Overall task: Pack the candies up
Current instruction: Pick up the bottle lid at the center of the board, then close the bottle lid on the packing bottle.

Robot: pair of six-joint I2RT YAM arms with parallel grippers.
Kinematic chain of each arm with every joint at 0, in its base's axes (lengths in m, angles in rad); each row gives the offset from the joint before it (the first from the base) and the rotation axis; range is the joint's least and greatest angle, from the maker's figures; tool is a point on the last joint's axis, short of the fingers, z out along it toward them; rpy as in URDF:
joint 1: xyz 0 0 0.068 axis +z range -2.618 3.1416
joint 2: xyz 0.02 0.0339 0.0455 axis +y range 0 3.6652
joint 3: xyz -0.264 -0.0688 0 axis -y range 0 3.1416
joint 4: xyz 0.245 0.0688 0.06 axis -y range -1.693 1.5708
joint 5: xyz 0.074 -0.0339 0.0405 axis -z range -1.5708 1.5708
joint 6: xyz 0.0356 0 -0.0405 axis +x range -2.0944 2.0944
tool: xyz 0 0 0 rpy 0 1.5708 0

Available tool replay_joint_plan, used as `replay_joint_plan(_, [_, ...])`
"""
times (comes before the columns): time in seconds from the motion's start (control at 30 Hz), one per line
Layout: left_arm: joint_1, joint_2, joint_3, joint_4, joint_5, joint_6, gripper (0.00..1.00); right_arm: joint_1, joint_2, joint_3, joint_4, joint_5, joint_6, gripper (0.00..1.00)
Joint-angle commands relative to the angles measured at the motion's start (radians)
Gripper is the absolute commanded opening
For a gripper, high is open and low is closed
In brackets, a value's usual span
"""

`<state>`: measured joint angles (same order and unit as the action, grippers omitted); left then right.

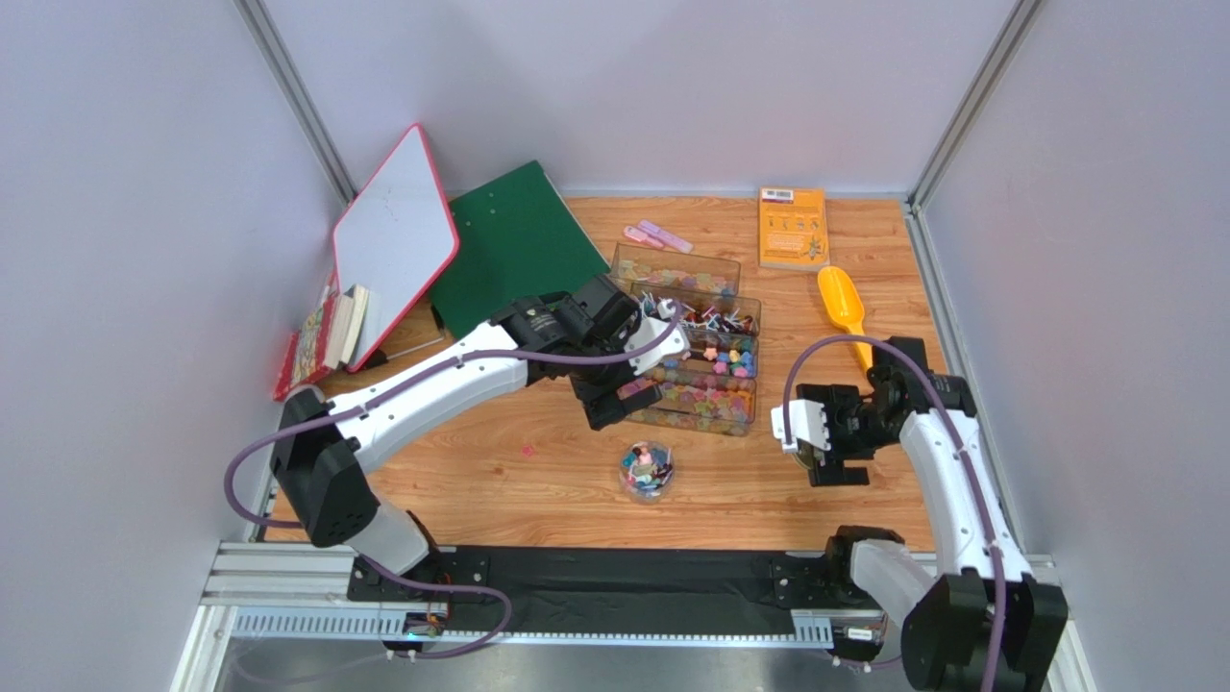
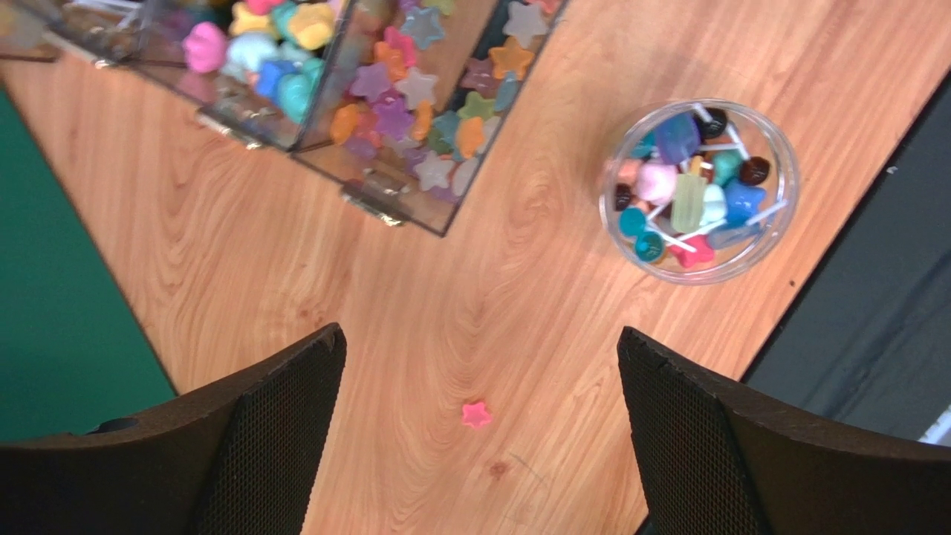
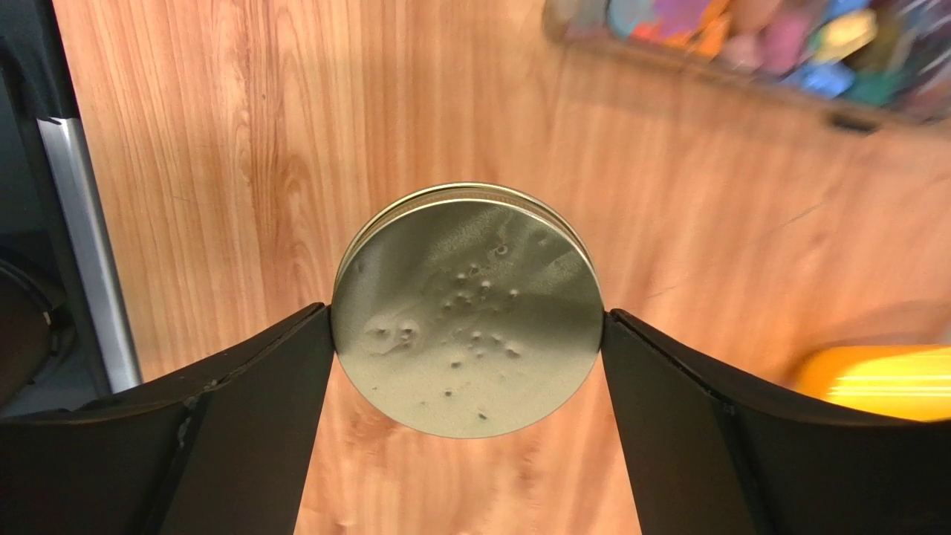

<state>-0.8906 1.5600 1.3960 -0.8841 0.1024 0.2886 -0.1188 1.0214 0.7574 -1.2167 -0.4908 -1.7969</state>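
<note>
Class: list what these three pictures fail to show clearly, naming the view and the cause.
Right wrist: candies blurred, cut off by the top edge.
Right wrist: yellow scoop blurred, cut off by the right edge.
Right wrist: gold lid hides the table beneath it.
Top external: jar contents too small to identify.

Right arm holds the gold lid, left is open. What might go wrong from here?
The round gold metal lid is pinched only at its edges by the right gripper; it may tilt or slip while being seated.
The small clear round jar stands unheld, its candies and white sticks seemingly piled high, so the lid may jam or push it aside.
A stray pink star candy lies under the open left gripper; it might get left out.
</note>
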Motion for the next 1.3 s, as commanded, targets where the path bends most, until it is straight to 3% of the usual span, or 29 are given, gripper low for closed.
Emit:
replay_joint_plan(0.0, [0.068, -0.153, -0.061, 0.039, -0.073, -0.037, 0.96, 0.164, -0.064, 0.089, -0.07, -0.042, 0.033, 0.9])
replay_joint_plan(0.23, [0.18, -0.432, -0.209, 0.099, -0.135, -0.034, 0.96, 0.566, 0.057, 0.233, 0.115, 0.035, 0.448, 0.88])
replay_joint_plan(0.47, [0.249, -0.583, -0.284, 0.071, -0.112, -0.026, 0.96, 0.878, 0.261, 0.33, 0.236, 0.08, 0.599, 0.87])
replay_joint_plan(0.83, [0.297, -0.759, -0.354, 0.031, -0.095, 0.001, 0.96, 1.05, 0.497, 0.447, 0.284, 0.123, 0.608, 0.86])
replay_joint_plan(1.27, [0.298, -0.841, -0.41, 0.022, -0.087, -0.008, 0.97, 1.104, 0.545, 0.459, 0.247, 0.155, 0.625, 0.86])
